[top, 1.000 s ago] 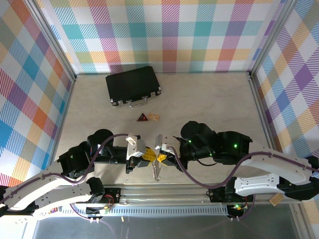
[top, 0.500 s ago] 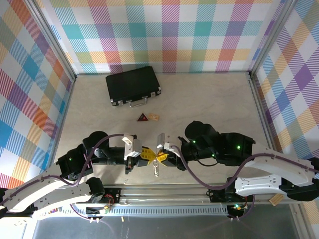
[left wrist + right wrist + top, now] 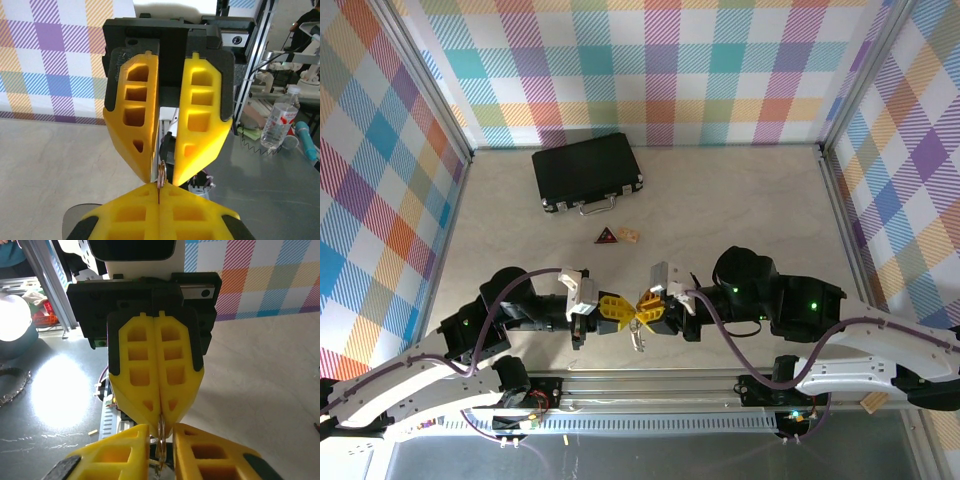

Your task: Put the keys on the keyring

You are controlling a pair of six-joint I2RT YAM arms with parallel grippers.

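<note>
High above the front part of the table, my two grippers meet tip to tip. My left gripper (image 3: 624,316) is shut on the keyring (image 3: 161,175), a thin metal loop seen edge-on that sticks up from between its yellow fingertips (image 3: 145,197). My right gripper (image 3: 161,434) stands slightly open, the keyring (image 3: 161,440) sitting in the narrow gap between its fingers (image 3: 125,450). From above, a silver piece (image 3: 637,339) hangs under the fingertips. It looks like a key.
A black case (image 3: 586,172) lies at the back left of the table. A small dark-red triangle (image 3: 607,236) and a tan chip (image 3: 629,234) lie mid-table beyond the grippers. A metal rail (image 3: 650,385) runs along the near edge, and plaid walls enclose three sides.
My right gripper's jaws have parted a little from shut. Both wrists have turned and the right arm has shifted right, while the fingertips stay together at the keyring.
</note>
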